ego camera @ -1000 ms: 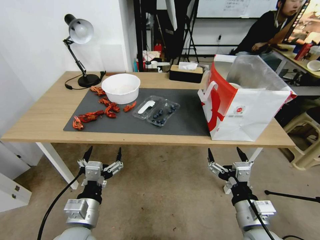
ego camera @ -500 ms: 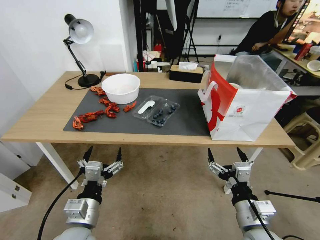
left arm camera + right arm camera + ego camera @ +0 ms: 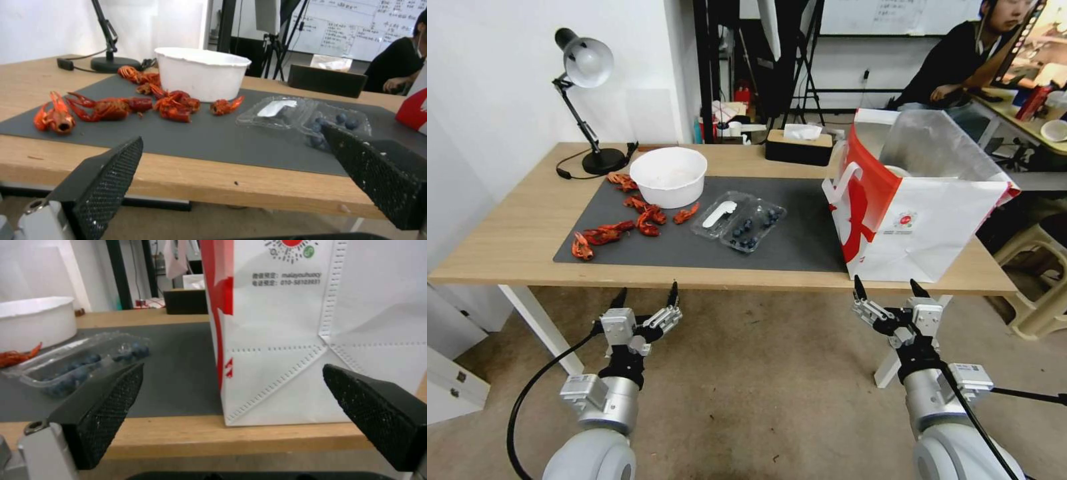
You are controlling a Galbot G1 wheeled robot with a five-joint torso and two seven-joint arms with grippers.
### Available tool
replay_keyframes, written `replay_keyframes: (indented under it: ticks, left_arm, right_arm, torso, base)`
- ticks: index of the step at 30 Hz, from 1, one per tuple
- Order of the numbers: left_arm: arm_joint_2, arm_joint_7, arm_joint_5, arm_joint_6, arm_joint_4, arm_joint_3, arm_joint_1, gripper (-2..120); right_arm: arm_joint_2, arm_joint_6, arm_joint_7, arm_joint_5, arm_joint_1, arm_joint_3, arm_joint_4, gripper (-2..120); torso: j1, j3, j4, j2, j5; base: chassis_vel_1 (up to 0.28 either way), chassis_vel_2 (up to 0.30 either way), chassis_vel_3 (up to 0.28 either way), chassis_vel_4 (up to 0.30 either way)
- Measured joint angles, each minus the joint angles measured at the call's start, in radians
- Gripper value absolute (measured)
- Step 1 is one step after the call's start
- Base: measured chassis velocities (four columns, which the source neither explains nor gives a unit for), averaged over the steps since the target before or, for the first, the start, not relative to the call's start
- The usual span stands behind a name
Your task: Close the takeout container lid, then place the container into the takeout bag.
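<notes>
- Wooden counter [image 3: 507, 247] with dark grey mat [image 3: 800, 247] along its middle; bare floor below.
- Takeout container [image 3: 739, 221] open flat at mat centre, lid [image 3: 718, 215] toward the white bowl [image 3: 668, 176].
- Takeout bag [image 3: 924, 220] upright at right front corner.
- Left gripper [image 3: 647, 295] and right gripper [image 3: 890, 288] below front edge, jaws wide apart, holding nothing.

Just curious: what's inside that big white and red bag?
The bag stands open, showing silver foil lining and a white rounded edge of something just inside. Its front wall hides everything lower down.
</notes>
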Motion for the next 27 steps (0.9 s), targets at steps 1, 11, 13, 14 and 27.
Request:
replay_keyframes:
  ticks: [1, 11, 13, 14, 27]
  left_arm:
    - [0.001, 0.003, 0.0, -0.004, 0.001, -0.005, 0.0, 100]
    - [0.011, 0.013, -0.008, -0.011, 0.01, -0.024, -0.013, 100]
    - [0.009, 0.014, -0.008, -0.011, 0.012, -0.028, -0.016, 100]
    - [0.005, 0.014, -0.008, -0.01, 0.013, -0.031, -0.017, 100]
    - [-0.022, 0.014, 0.005, -0.01, 0.014, -0.042, -0.014, 100]
  right_arm:
    - [-0.005, 0.001, 0.002, 0.007, 0.005, -0.005, -0.001, 100]
    - [-0.084, -0.035, 0.07, 0.146, 0.115, -0.075, -0.013, 100]
    - [-0.112, -0.061, 0.098, 0.193, 0.152, -0.105, -0.018, 100]
    - [-0.133, -0.079, 0.127, 0.219, 0.182, -0.139, -0.03, 100]
    - [-0.205, -0.167, 0.345, 0.326, 0.434, -0.384, -0.211, 100]
  torso:
    - [0.0, 0.0, -0.0001, 0.0, -0.0001]
    - [0.0, 0.0, 0.0001, 0.0, 0.0001]
    - [0.0, 0.0, 0.0001, 0.0, 0.0]
    - [0.0, 0.0, 0.0, 0.0, 0.0]
    - [0.0, 0.0, 0.0, 0.0, 0.0]
  base:
    - [0.0, 0.0, 0.0, 0.0]
    - [0.0, 0.0, 0.0, 0.0]
    - [0.0, 0.0, 0.0, 0.0]
    - [0.0, 0.0, 0.0, 0.0]
    - [0.0, 0.0, 0.0, 0.0]
